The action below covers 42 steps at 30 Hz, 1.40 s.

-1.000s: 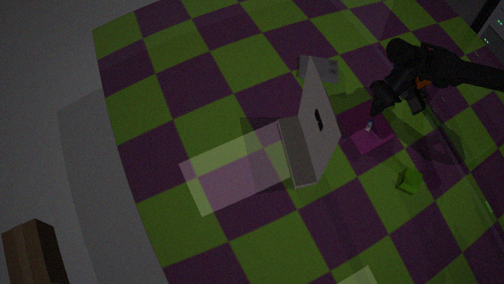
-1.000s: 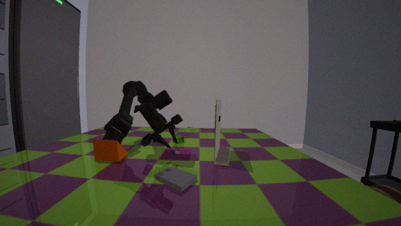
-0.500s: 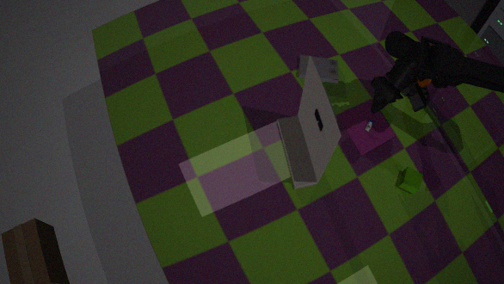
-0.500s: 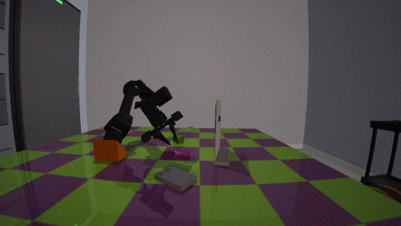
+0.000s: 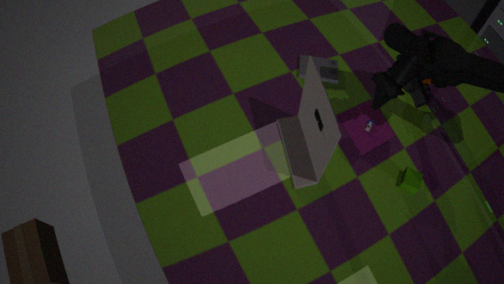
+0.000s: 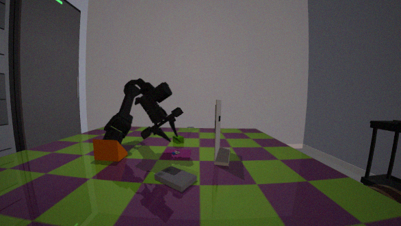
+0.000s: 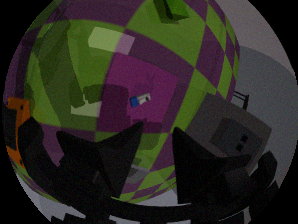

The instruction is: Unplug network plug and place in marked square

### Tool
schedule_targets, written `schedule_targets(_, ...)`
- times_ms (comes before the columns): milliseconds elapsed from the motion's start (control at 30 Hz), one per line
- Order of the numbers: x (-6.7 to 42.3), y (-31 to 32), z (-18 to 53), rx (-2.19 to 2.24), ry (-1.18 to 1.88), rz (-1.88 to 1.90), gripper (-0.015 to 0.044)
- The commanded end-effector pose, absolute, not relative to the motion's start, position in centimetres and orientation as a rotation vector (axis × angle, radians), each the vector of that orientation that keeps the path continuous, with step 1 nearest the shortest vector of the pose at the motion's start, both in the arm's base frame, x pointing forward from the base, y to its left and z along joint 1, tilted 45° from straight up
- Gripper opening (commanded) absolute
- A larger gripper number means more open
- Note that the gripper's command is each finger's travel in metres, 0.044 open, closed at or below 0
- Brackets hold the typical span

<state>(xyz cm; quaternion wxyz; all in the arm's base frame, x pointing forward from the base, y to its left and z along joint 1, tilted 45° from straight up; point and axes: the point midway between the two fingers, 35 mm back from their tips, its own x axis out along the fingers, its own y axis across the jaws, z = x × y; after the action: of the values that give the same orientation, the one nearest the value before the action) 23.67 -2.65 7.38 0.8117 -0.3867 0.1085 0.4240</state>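
The small white and blue plug (image 5: 369, 126) (image 6: 176, 153) (image 7: 139, 100) lies on the table inside the magenta marked square (image 5: 365, 141) (image 6: 185, 154) (image 7: 156, 72), on its own and clear of the fingers. The grey upright panel (image 5: 310, 95) (image 6: 217, 127) stands beside the square, and its dark socket is empty. My gripper (image 5: 400, 101) (image 6: 159, 134) (image 7: 158, 128) hangs above and behind the plug. It is open with nothing between the fingers and touches nothing.
A green cube (image 5: 408, 180) (image 6: 178, 139) (image 7: 172, 7) sits beyond the square. An orange wedge (image 6: 107, 150) (image 7: 15, 106) stands by the arm's base. A flat grey box (image 5: 320, 68) (image 6: 176, 178) lies near the panel. A black stand (image 6: 383, 151) is off the table's right edge.
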Motion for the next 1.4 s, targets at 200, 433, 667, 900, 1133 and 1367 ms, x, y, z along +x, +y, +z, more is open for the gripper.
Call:
schedule_targets(200, 23.6, -3.5, 8.3, -0.83, 0.226, 0.904, 0.0156)
schedule_targets(433, 23.5, -4.1, 8.9, -0.829, 0.226, 0.904, 0.0156)
schedule_targets(667, 23.4, -4.6, 9.5, -0.828, 0.224, 0.903, 0.0156)
schedule_targets(900, 23.2, -5.2, 10.1, -0.827, 0.222, 0.902, 0.0156)
schedule_targets(1133, 23.1, -5.7, 10.8, -0.825, 0.218, 0.9, 0.0156)
schedule_targets(1367, 22.9, -5.8, 11.0, -0.82, 0.223, 0.903, 0.0156)
